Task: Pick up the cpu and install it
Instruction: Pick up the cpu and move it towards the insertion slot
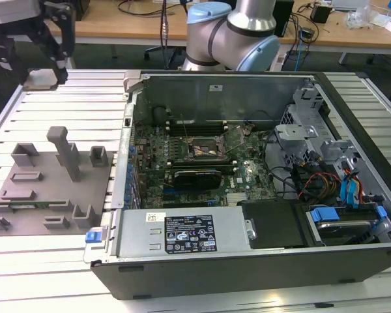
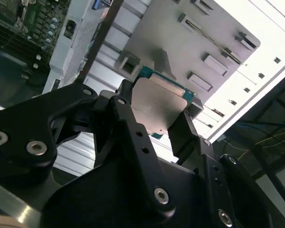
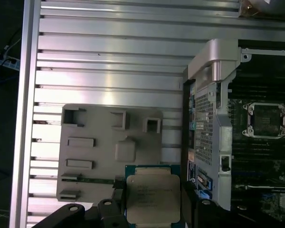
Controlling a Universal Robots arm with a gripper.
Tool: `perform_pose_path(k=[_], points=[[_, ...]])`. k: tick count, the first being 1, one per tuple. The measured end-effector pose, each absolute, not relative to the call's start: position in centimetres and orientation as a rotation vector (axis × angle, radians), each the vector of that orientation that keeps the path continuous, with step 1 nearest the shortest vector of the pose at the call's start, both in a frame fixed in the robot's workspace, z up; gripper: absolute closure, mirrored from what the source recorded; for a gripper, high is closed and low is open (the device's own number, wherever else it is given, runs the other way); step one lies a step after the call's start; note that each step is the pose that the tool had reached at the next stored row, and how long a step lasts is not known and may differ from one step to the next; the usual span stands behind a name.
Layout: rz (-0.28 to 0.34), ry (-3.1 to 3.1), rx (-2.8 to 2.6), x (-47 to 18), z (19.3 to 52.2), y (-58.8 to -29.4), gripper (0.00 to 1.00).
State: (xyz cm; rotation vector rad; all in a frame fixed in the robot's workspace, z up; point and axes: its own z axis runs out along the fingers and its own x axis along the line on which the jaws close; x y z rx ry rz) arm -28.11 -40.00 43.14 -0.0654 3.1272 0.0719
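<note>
The cpu (image 3: 152, 192), a small flat square chip with a pale silvery metal lid on a thin green board, is clamped in the black gripper (image 3: 153, 211). The two fingers (image 3: 187, 204) press on opposite edges of the chip and leave the lid uncovered, as both wrist views show.

The chip hangs high up, toward the far side of the grey moulded fixture plate (image 3: 109, 142). As far as you can judge, it touches none of the plate's raised pockets. The plate lies on the ribbed aluminium worktop (image 3: 109, 61), just beside the open dark computer case (image 1: 247, 277). Inside the case, the square metal socket frame (image 3: 268, 121) sits on the green motherboard (image 1: 153, 163), well apart from the chip.

Treat the chip as light, thin and stiff. The lid is smooth metal, so expect the chip to slip if the clamp loosens. Regard the underside contacts as fragile. Take hold at the edges only, as here, and keep the chip level.
</note>
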Motion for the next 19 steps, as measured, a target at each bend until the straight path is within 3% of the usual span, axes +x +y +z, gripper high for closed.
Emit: perform_pose_path(k=[19], points=[[0.073,3.144,-0.065,-18.4,42.3,-40.1,0.45]])
